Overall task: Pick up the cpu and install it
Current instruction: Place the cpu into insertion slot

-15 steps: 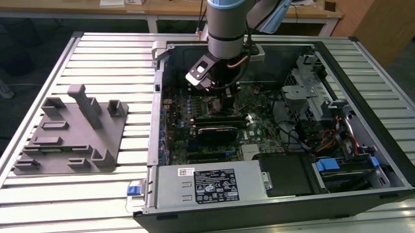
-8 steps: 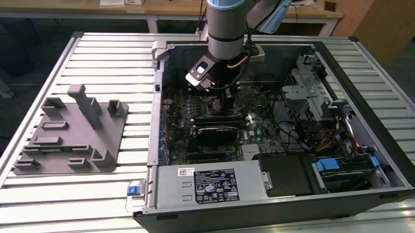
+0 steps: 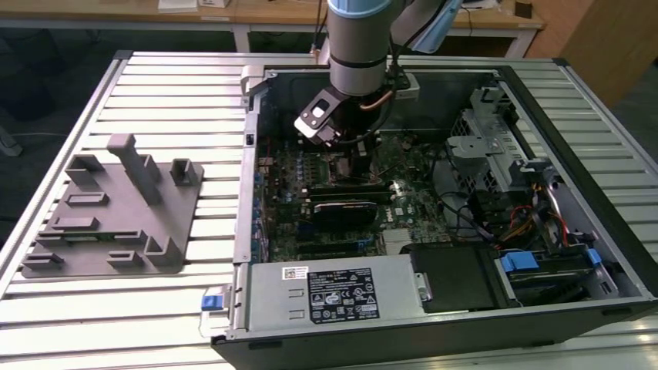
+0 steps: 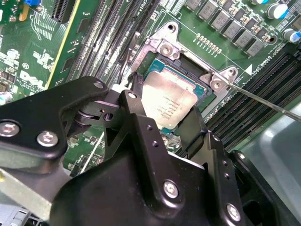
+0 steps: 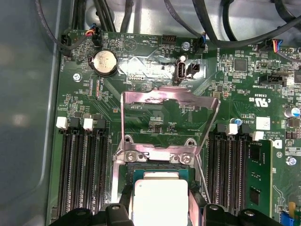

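Tool (image 4: 165, 107) is sitting inside the computer case (image 3: 250, 200), fingers (image 4: 137, 92) clamping the cpu (image 4: 170, 101) by two opposite edges. Cpu is lying directly between the fingers, over the motherboard socket (image 4: 186, 60) and below the raised load plate (image 5: 169, 96). It is possibly already seated, hard to tell.

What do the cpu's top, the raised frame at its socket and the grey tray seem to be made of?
The cpu: top looks like metal, pale silver with a soft sheen. The raised socket frame: thin sheet metal, perhaps steel, bright and reflective. The grey fixture tray: likely plastic, matte, even grey, blocky moulded shapes.
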### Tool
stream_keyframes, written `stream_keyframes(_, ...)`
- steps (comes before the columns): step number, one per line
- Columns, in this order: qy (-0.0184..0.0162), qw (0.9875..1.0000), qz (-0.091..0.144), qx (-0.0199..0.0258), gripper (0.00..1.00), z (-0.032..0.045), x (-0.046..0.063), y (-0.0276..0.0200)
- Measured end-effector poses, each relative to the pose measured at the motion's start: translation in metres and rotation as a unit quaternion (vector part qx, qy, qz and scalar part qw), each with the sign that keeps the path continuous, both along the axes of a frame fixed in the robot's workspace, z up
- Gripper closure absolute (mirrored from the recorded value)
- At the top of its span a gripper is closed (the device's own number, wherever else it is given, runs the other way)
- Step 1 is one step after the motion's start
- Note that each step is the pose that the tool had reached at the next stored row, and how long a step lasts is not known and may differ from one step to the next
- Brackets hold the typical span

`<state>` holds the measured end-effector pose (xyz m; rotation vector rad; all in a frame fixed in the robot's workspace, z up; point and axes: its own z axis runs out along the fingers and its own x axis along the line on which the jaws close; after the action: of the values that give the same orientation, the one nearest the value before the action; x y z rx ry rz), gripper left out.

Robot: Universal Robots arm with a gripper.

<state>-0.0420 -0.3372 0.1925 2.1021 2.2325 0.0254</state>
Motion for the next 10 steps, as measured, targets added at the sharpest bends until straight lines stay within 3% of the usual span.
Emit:
stream_keyframes(3,-0.0001,1.0000,0.000,0.0029,0.45,-0.0003,0.0000,0.0001)
stream_keyframes(10,0.0002,1.0000,0.000,0.0025,0.45,-0.0017,-0.0002,-0.0001)
